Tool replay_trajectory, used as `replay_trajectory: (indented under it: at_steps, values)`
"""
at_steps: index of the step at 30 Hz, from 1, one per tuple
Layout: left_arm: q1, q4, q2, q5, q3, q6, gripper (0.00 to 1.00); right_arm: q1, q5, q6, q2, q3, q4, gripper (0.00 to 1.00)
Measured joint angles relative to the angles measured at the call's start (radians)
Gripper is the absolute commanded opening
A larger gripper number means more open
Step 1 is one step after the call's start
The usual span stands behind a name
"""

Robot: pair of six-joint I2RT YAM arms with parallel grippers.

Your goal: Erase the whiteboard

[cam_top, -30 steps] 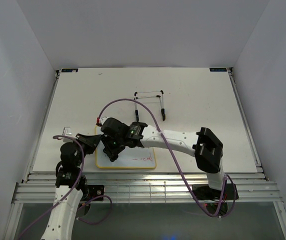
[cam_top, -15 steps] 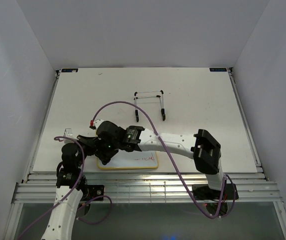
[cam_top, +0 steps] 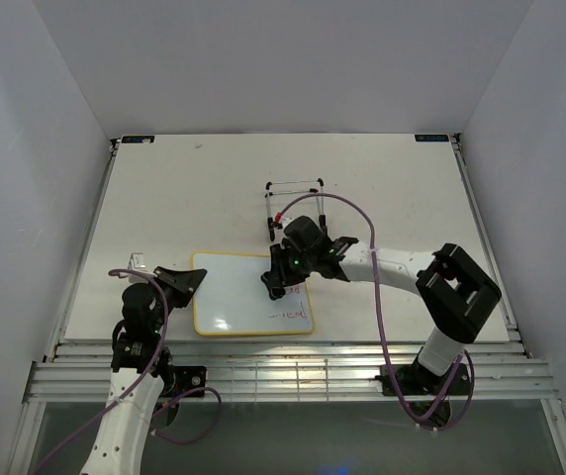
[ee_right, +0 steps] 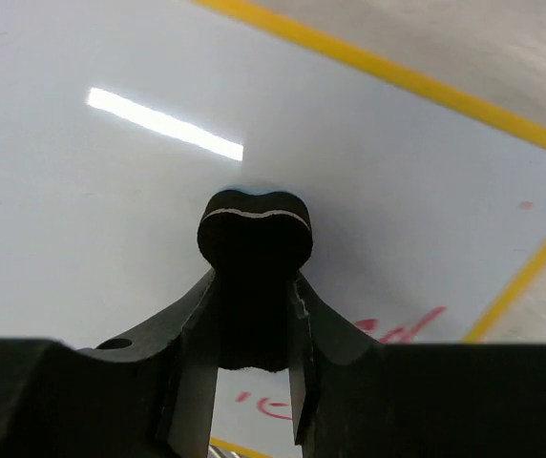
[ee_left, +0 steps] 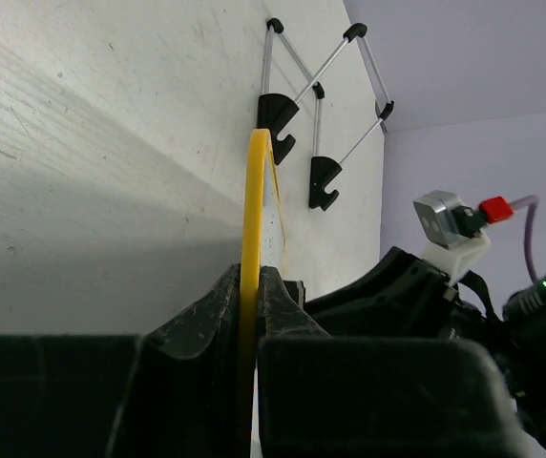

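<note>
The whiteboard point(cam_top: 234, 295) lies tilted near the table's front, yellow-framed, its face mostly white. A few red marks point(cam_top: 285, 315) sit near its lower right corner. My left gripper point(cam_top: 186, 280) is shut on the board's left edge; the left wrist view shows the yellow frame point(ee_left: 252, 210) clamped between the fingers of that gripper point(ee_left: 250, 279). My right gripper point(cam_top: 275, 285) is shut on the black bone-shaped eraser point(ee_right: 254, 229), which rests on the board's face point(ee_right: 111, 191) at the upper right. In the right wrist view the red marks point(ee_right: 402, 329) lie just beside the right gripper point(ee_right: 254, 286).
The thin silver wire stand point(cam_top: 295, 184) stands just behind the board and the right wrist; it also shows in the left wrist view point(ee_left: 316, 105). A small pale object point(cam_top: 135, 260) lies by the left arm. A slotted metal rail point(cam_top: 283, 371) runs along the front edge.
My right gripper has swept the eraser from the board's left side across to its upper right. The left gripper has kept its hold on the board's left edge.
</note>
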State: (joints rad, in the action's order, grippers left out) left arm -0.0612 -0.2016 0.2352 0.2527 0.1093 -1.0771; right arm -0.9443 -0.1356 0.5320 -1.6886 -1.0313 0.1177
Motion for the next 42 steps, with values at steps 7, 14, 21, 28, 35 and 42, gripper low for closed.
replay_trajectory:
  at_steps: [7,14,21,28,35,42]
  values:
    - [0.000,-0.002,-0.002,0.006,0.004,0.003,0.00,0.190,-0.125,-0.063,-0.009,0.100,-0.056,0.08]
    - [-0.002,-0.027,-0.002,0.008,0.026,0.014,0.00,0.219,-0.114,-0.098,0.027,0.164,-0.095,0.08]
    - [-0.002,-0.033,-0.002,0.024,0.032,0.019,0.00,0.137,-0.012,-0.098,0.122,0.243,-0.082,0.08]
    - [0.000,-0.031,-0.003,0.023,0.038,0.031,0.00,-0.045,0.052,-0.097,0.160,0.214,-0.076,0.08]
    - [-0.001,-0.034,-0.001,0.017,0.046,0.035,0.00,-0.079,0.046,-0.099,0.159,0.203,-0.097,0.08]
    - [-0.002,-0.039,0.006,0.013,0.049,0.030,0.00,0.063,0.003,-0.111,0.159,0.264,-0.116,0.08]
